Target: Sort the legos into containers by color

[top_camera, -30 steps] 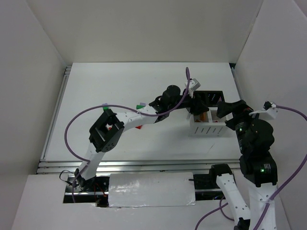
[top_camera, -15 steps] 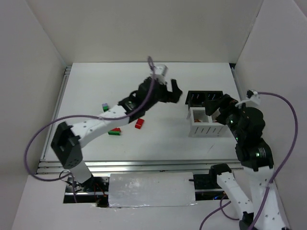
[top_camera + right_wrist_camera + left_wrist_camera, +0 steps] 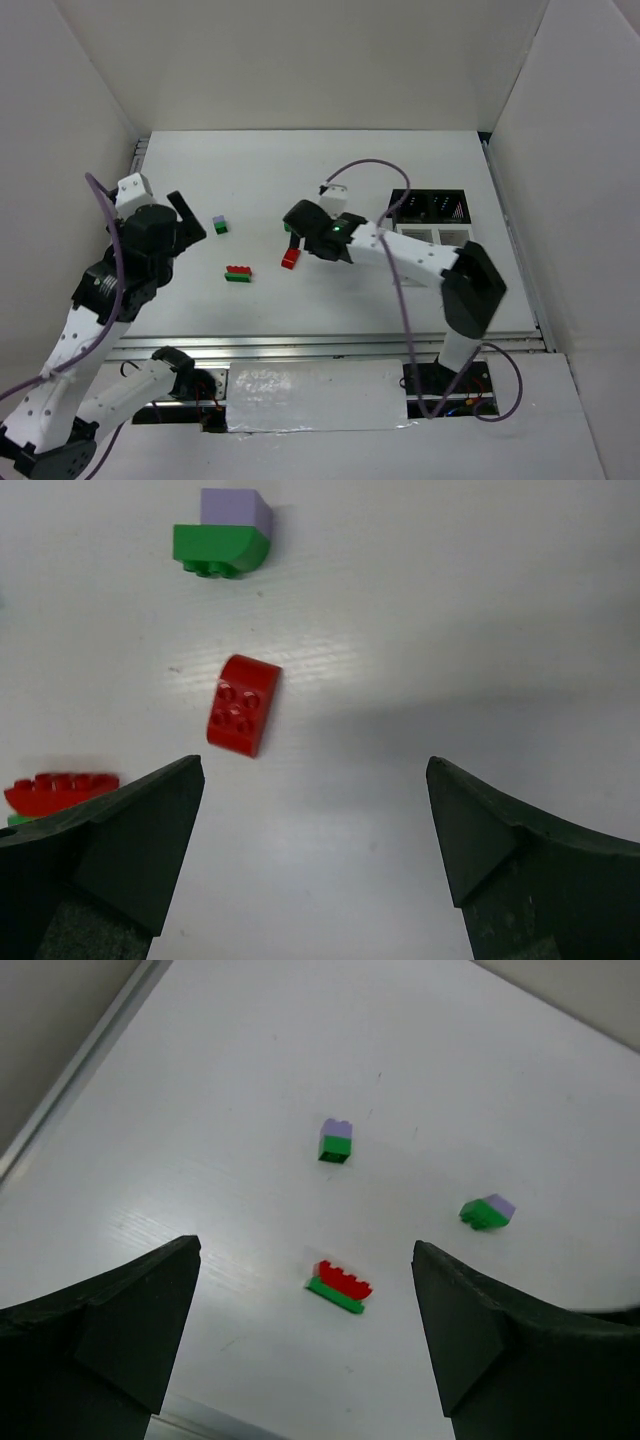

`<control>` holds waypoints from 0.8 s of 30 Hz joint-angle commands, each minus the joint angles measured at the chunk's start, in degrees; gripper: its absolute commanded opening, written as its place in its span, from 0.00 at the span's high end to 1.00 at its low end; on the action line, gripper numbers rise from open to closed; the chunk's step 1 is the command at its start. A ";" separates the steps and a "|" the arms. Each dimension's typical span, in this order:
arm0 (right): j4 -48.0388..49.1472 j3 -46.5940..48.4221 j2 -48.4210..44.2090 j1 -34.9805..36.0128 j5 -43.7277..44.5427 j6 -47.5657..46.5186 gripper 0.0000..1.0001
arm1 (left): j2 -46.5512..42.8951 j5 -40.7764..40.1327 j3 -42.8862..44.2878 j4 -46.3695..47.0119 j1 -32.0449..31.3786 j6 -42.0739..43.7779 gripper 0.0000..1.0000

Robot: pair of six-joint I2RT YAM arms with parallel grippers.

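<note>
- White walls enclosed a white table [image 3: 330,170], and both arms reached out over it.
- The left gripper [image 3: 305,1252] hung over the table's left part, its jaws spread wide and holding nothing.
- On the table below it, between its fingers in the wrist view, lay a flat red-on-green lego [image 3: 340,1287]. A lavender-on-green lego [image 3: 335,1141] stood farther off, apart from it.
- The right gripper [image 3: 312,765] hovered above the middle of the table, its jaws also wide apart and empty.
- A single red lego [image 3: 243,704] lay just ahead of one of its fingers. A second lavender-and-green lego [image 3: 225,530] lay beyond that.
- The black container [image 3: 432,206] and the white container [image 3: 445,236] sat joined at the table's right side, well apart from the loose legos. The right arm crossed over the white one.
</note>
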 commanded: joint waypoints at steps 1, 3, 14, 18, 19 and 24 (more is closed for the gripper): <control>-2.03 11.18 10.09 2.28 7.90 9.54 0.00 | -4.26 3.51 -5.47 -2.04 0.06 7.93 0.01; -3.27 15.60 17.65 3.24 7.72 11.12 0.00 | -6.64 2.98 -8.39 -2.55 0.23 7.52 0.00; -3.10 21.42 29.28 3.78 5.35 12.09 0.08 | -9.99 4.48 -13.50 0.52 -0.29 7.33 0.00; -3.19 21.34 30.68 3.69 4.04 11.05 0.17 | -10.16 5.09 -13.67 0.95 -0.21 7.94 0.00; -2.32 21.16 31.03 3.69 3.42 10.52 0.19 | -10.42 5.44 -13.94 1.13 -0.21 8.04 0.00; -1.34 20.89 32.53 3.25 0.25 9.64 0.24 | -10.60 5.62 -14.03 1.22 -0.21 8.21 0.01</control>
